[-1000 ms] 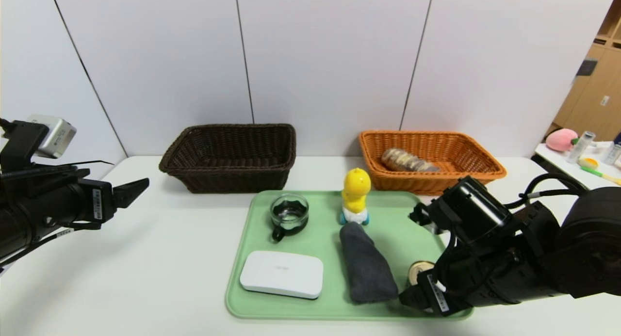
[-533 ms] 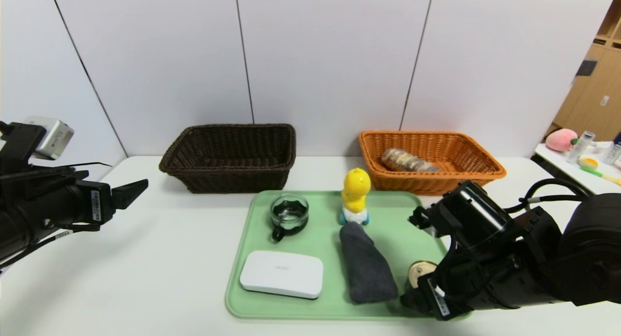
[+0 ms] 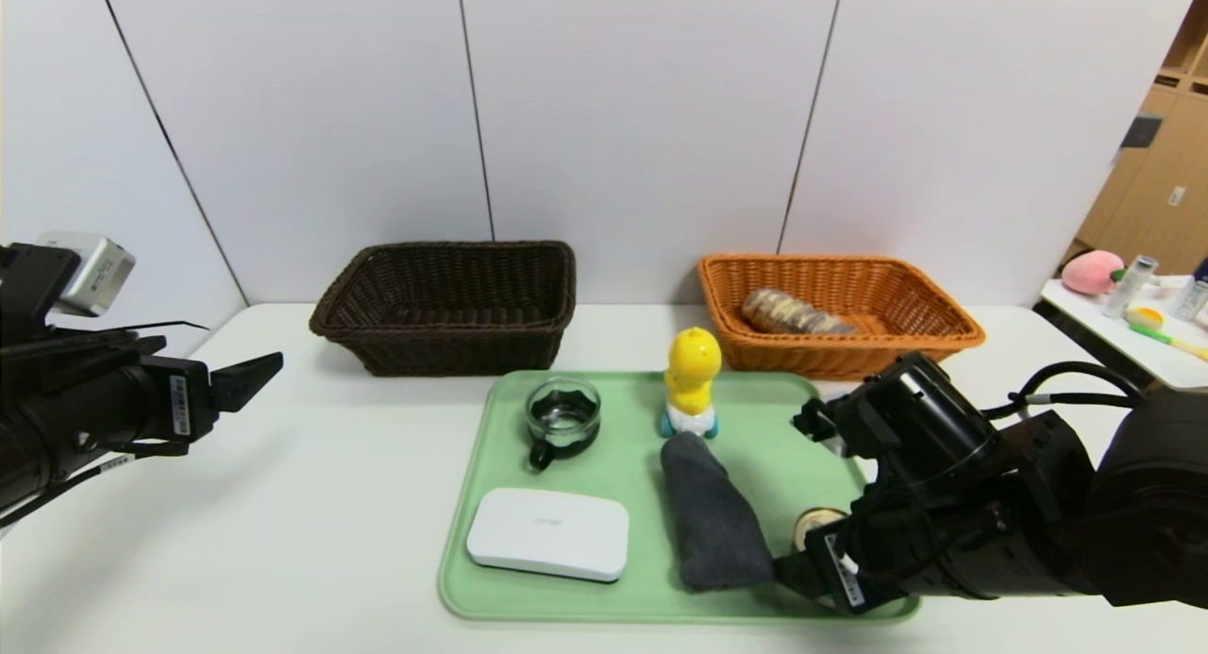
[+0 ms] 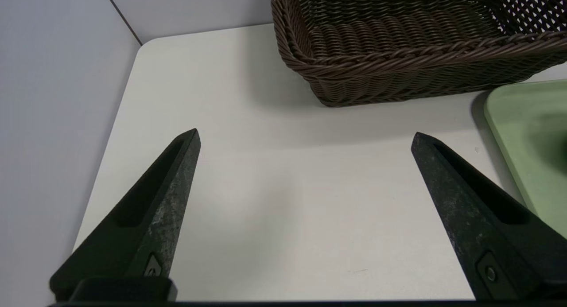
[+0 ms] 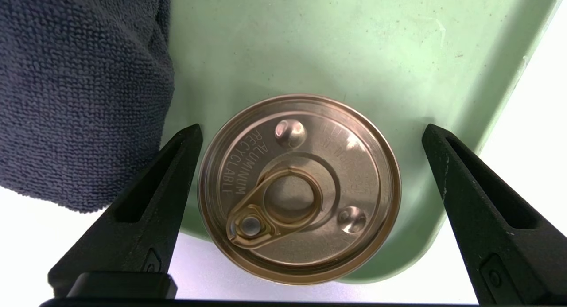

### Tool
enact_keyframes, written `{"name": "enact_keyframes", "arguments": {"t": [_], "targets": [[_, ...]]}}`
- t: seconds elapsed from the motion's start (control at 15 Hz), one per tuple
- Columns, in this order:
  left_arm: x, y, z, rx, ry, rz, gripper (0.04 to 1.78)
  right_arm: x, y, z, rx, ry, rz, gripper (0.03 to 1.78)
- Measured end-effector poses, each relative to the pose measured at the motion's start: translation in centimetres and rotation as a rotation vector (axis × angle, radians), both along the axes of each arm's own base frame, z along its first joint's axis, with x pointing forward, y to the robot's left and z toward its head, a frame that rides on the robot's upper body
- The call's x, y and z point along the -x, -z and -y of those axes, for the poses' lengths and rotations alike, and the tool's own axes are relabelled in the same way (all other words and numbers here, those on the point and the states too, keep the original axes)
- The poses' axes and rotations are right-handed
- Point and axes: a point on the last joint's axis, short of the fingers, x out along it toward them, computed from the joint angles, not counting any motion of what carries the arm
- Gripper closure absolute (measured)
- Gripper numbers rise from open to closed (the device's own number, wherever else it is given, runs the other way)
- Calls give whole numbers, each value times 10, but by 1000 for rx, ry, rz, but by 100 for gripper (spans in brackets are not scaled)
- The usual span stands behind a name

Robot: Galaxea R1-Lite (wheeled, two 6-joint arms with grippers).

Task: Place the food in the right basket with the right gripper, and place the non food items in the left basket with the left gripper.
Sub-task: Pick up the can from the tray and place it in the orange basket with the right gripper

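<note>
The gold-lidded tin (image 3: pixel 812 520) (image 5: pixel 300 187) stands at the tray's near right corner. My right gripper (image 3: pixel 819 558) (image 5: pixel 312 130) hangs open over it, one finger on each side, neither touching. The rolled grey cloth (image 3: pixel 713 512) (image 5: pixel 75 90) lies just beside one finger. The bread roll (image 3: pixel 793 312) lies in the orange basket (image 3: pixel 812 357). The yellow duck (image 3: pixel 692 380), glass cup (image 3: pixel 562 416) and white box (image 3: pixel 547 533) sit on the tray. My left gripper (image 3: pixel 250 380) (image 4: pixel 305 136) hovers open over bare table near the dark brown basket (image 3: pixel 444 343) (image 4: pixel 398 68), which shows nothing inside.
The green tray (image 3: pixel 774 446) (image 5: pixel 354 45) lies in front of both baskets. White wall panels stand close behind the baskets. A side table with a pink toy (image 3: pixel 1093 272) and small bottles is at the far right.
My right gripper has stayed almost in place around the tin. The left arm has stayed almost still.
</note>
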Motion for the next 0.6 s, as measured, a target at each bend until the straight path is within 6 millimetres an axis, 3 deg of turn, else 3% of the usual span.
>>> {"name": "enact_keyframes", "arguments": {"t": [0.6], "targets": [[2, -1, 0, -1, 1, 5, 13, 3, 0, 2, 1, -1, -3, 11]]}}
